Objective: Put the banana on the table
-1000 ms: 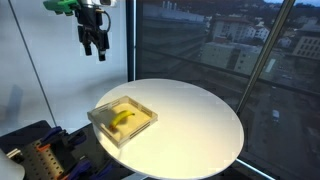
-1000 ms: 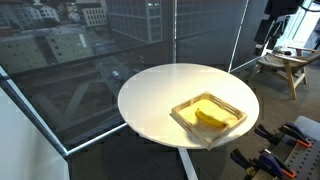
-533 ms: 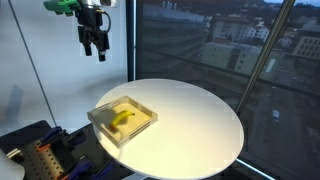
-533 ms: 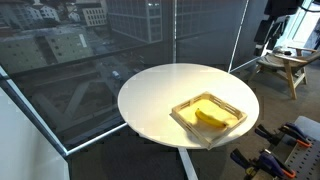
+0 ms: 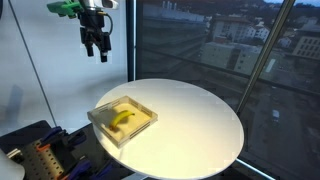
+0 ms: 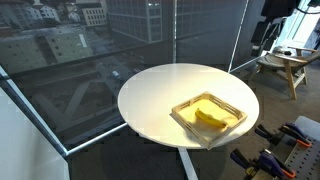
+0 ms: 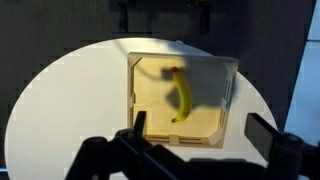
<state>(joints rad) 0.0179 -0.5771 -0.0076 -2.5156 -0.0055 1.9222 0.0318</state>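
The banana (image 5: 124, 119) is small, curved and yellow. It lies inside the shallow square beige tray (image 5: 103, 119), which stands on the round white table (image 5: 200, 125). The banana also shows in the other exterior view (image 6: 209, 117) and in the wrist view (image 7: 182, 95). My gripper (image 5: 96, 47) hangs high above the table, well clear of the tray, with its fingers apart and nothing between them. In the wrist view its dark fingers frame the bottom edge (image 7: 205, 148), and the tray (image 7: 145, 140) lies far below.
Large windows with a city view stand behind the table in both exterior views. A wooden chair (image 6: 284, 66) stands beyond the table. Dark equipment with orange parts (image 5: 40, 152) sits low beside the table edge.
The gripper has shifted very slightly; the banana and tray have not moved.
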